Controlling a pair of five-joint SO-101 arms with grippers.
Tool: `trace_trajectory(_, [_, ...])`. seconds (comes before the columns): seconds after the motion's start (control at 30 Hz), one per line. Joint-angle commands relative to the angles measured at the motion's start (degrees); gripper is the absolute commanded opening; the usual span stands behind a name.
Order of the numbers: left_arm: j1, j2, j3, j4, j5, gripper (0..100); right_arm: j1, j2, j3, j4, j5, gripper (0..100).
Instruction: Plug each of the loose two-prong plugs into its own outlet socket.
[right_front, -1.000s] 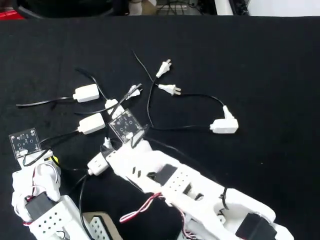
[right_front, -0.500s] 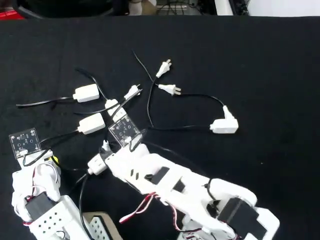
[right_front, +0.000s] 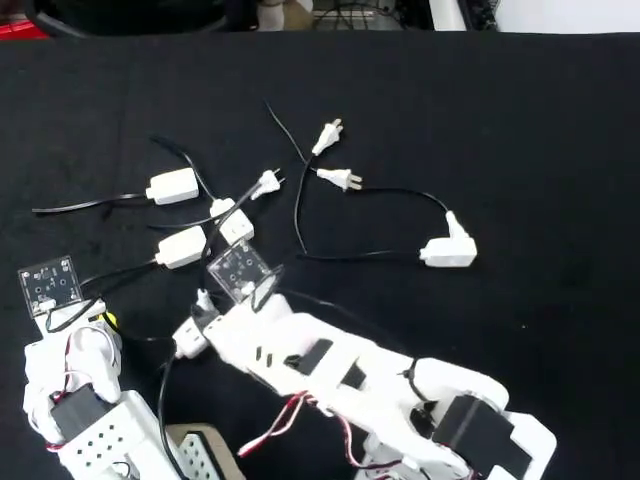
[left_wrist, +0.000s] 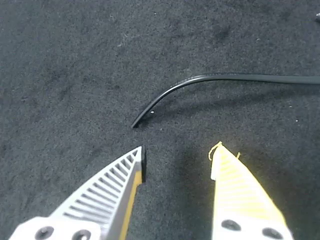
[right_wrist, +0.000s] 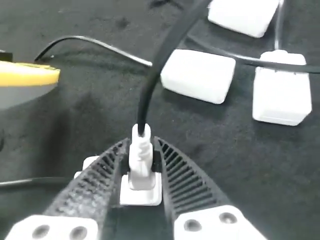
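Observation:
My right gripper (right_wrist: 141, 150) is shut on a white two-prong plug (right_wrist: 141, 161) with a black cable; the plug stands in a white outlet socket (right_wrist: 141, 194) below it. In the high view this socket (right_front: 190, 338) lies at the tip of the right arm (right_front: 330, 370). Three loose plugs (right_front: 327, 135) (right_front: 343, 179) (right_front: 265, 183) lie farther back among black cables. Other white sockets (right_front: 172, 186) (right_front: 182, 247) (right_front: 236, 225) (right_front: 448, 250) rest on the black table. My left gripper (left_wrist: 177, 152) hangs open over bare cloth near a loose black cable end (left_wrist: 150, 107).
The left arm (right_front: 70, 380) sits at the near left corner, and one of its yellow fingers (right_wrist: 25, 80) appears beside the right gripper. Black cables (right_front: 300, 215) cross the middle. The far and right parts of the black table (right_front: 540, 140) hold nothing.
The right arm has drawn back toward the near left, taking the held plug and its socket with it. Its cable shifted slightly. The left arm kept still.

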Motion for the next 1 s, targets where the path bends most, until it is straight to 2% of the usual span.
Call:
trace_trajectory(0.0, [0.31, 0.00, 1.10, 0.18, 0.35, 22, -2.11, 0.57, -4.09, 7.30, -0.09, 1.2])
trace_trajectory(0.17, [0.22, 0.00, 1.10, 0.18, 0.35, 22, -1.41, 0.48, -8.40, 19.43, 0.26, 1.2])
trace_trajectory(0.5, [0.22, 0.00, 1.10, 0.18, 0.35, 22, -0.97, 0.13, -11.56, 31.30, 5.63, 1.2])
trace_trajectory(0.77, [0.22, 0.00, 1.10, 0.18, 0.35, 22, -1.23, 0.13, -11.91, 35.16, 10.29, 1.4])
trace_trajectory(0.97, [0.22, 0.00, 1.10, 0.18, 0.35, 22, -1.23, 0.40, -12.62, 35.16, 10.46, 1.3])
